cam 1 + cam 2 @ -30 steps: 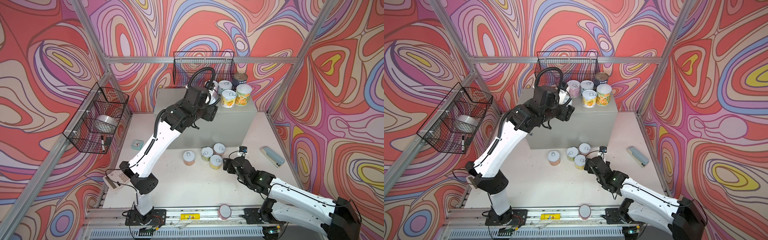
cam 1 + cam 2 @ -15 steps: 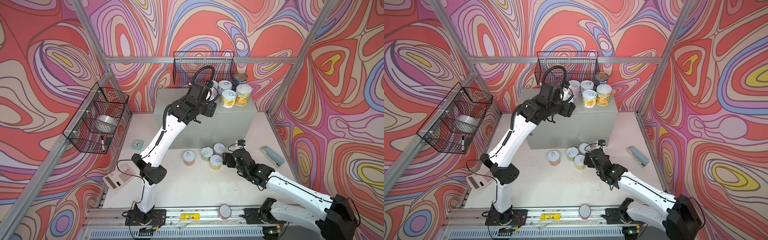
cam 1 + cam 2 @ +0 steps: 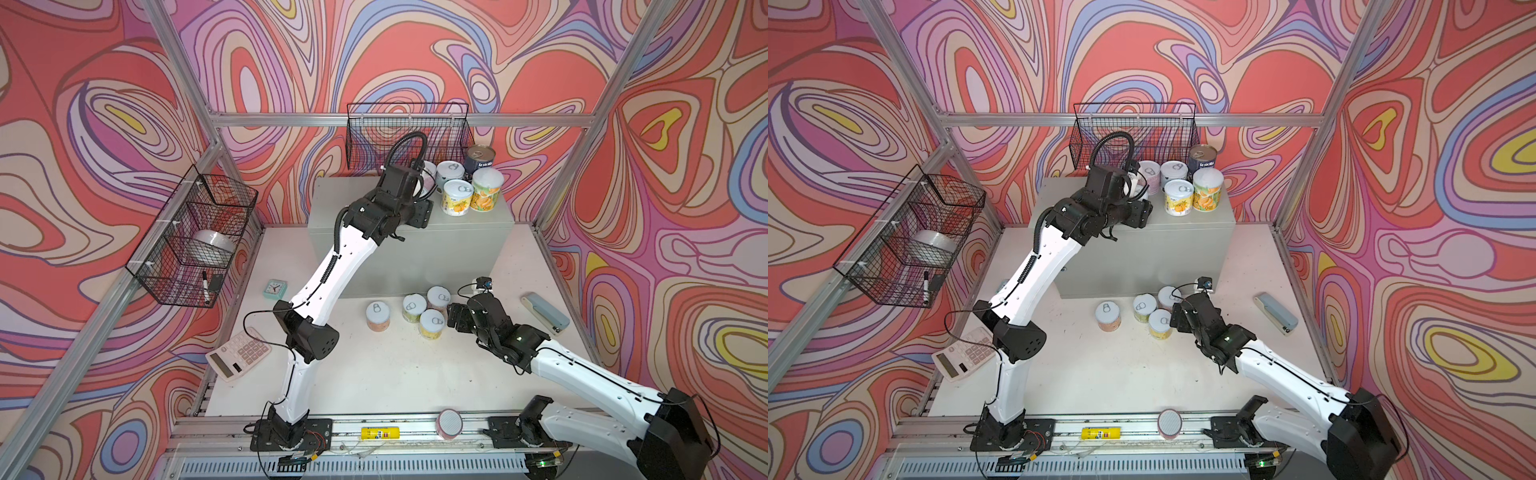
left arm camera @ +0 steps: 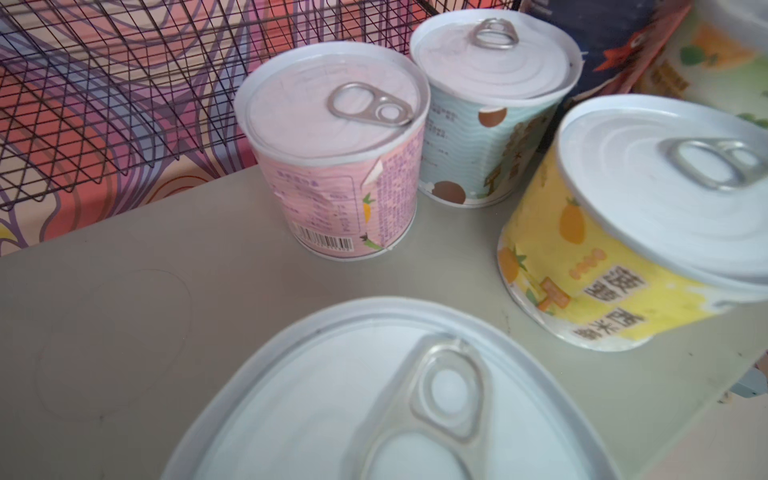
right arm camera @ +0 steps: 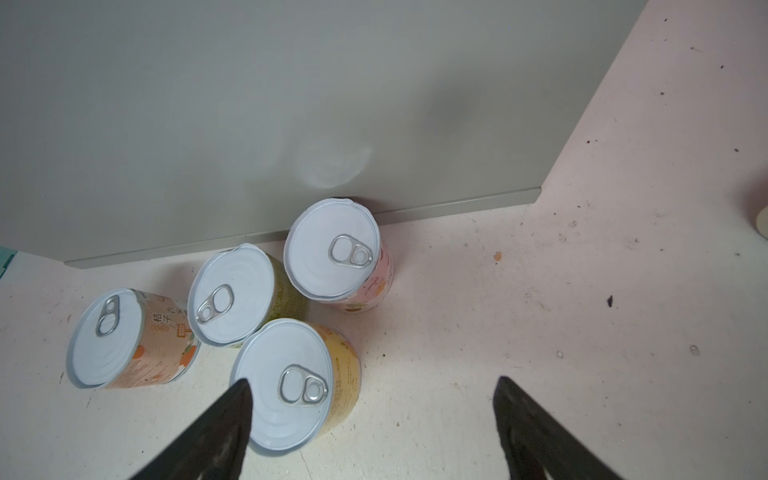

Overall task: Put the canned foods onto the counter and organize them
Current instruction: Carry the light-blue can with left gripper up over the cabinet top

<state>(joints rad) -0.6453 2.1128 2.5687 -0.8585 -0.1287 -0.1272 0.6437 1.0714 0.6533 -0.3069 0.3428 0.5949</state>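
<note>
Hovering spread wide before the large light-grey metal counter (image 5: 249,104), the right gripper (image 5: 374,381) may clip the yellow-labelled white-lidded can (image 5: 286,382), toppling the neighbouring cans (image 5: 230,293); the left gripper (image 3: 420,189) atop the counter grasps a can.

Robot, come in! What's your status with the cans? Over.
Left gripper holds a can over the counter. Right gripper open at the yellow can. Green can crowds it.

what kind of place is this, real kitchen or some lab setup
Likely a robot test cell, not a kitchen: aluminium frame, swirl-printed walls, a left arm and right arm at one table, a grey box as counter.
</note>
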